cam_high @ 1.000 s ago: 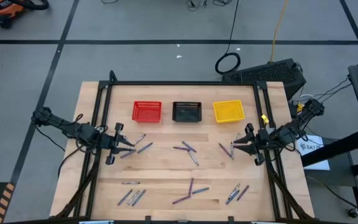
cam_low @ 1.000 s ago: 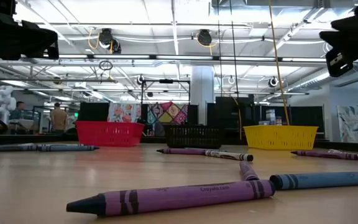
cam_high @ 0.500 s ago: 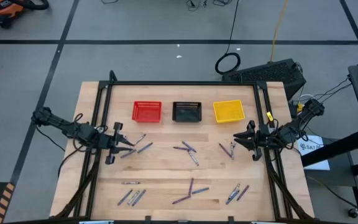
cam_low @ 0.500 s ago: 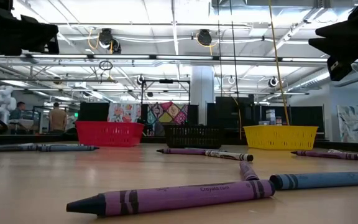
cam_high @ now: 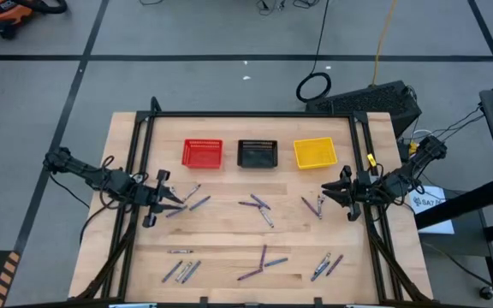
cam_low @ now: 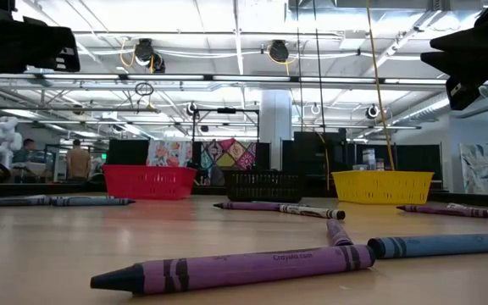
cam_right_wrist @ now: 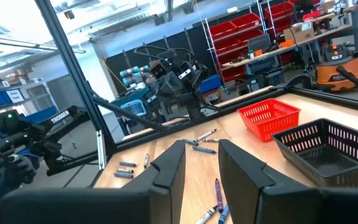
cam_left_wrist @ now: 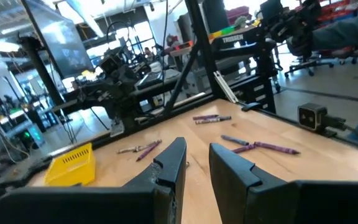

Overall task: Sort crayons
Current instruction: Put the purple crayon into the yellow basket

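Several crayons lie flat on the wooden table in loose groups: beside my left gripper, in the middle, near my right gripper, and along the near edge. In the low view, a purple crayon and a blue one lie closest to the camera. My left gripper hovers open at the table's left, pointing level toward the middle. My right gripper hovers open at the right, facing it. In both wrist views the gap between the fingers holds nothing.
A red basket, a black basket and a yellow basket stand in a row at the far side. A black frame rail runs around the table. People stand far off in the room behind.
My right gripper has turned a little about its wrist without leaving its place. The crayons have not moved.
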`<state>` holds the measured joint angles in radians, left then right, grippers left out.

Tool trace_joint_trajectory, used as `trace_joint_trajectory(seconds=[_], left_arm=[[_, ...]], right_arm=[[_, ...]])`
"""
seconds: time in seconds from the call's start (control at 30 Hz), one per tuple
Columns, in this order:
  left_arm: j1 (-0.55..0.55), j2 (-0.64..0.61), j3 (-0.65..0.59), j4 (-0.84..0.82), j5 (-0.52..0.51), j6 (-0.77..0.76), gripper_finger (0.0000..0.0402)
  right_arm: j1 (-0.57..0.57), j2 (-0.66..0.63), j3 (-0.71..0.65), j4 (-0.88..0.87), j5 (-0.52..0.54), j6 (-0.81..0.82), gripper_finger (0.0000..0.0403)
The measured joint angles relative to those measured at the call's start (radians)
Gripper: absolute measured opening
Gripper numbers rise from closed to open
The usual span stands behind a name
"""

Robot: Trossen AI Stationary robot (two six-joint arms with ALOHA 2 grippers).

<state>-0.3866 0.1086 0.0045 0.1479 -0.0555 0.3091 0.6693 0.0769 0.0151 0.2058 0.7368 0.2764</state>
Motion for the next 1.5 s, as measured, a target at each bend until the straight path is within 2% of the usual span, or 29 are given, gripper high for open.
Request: trace_joint_trajectory(seconds=[0.2, 0.4, 0.63, 0.77, 1.07, 1.13, 1.3, 1.5], left_arm=[[0.000, 0.000, 0.000, 0.001, -0.006, -0.103, 0.0077], [0.000, 0.000, 0.000, 0.001, 0.007, -0.380, 0.0077], [0.000, 0.000, 0.000, 0.011, -0.011, -0.378, 0.0077], [0.001, 0.000, 0.000, 0.028, -0.095, -0.382, 0.0077], [0.000, 0.002, 0.000, 0.023, -0.089, -0.381, 0.0077], [0.000, 0.002, 0.000, 0.024, -0.139, -0.382, 0.0077], [0.001, 0.002, 0.000, 0.026, -0.345, -0.470, 0.0077], [0.001, 0.004, 0.014, -0.022, -0.349, -0.514, 0.0077]], right_arm=[[0.000, 0.000, 0.000, 0.000, 0.000, 0.000, 0.0084], [0.000, 0.000, 0.000, 0.000, -0.003, 0.000, 0.0084], [0.000, 0.000, 0.000, 0.000, -0.004, 0.037, 0.0084], [0.000, 0.000, 0.000, 0.008, -0.004, 0.038, 0.0084], [0.000, 0.000, 0.000, 0.009, -0.004, 0.070, 0.0084], [0.000, 0.000, 0.000, 0.015, -0.004, 0.077, 0.0084], [0.000, 0.000, 0.000, 0.058, -0.003, 0.030, 0.0084], [0.000, 0.000, 0.018, 0.149, 0.000, -0.093, 0.0084]])
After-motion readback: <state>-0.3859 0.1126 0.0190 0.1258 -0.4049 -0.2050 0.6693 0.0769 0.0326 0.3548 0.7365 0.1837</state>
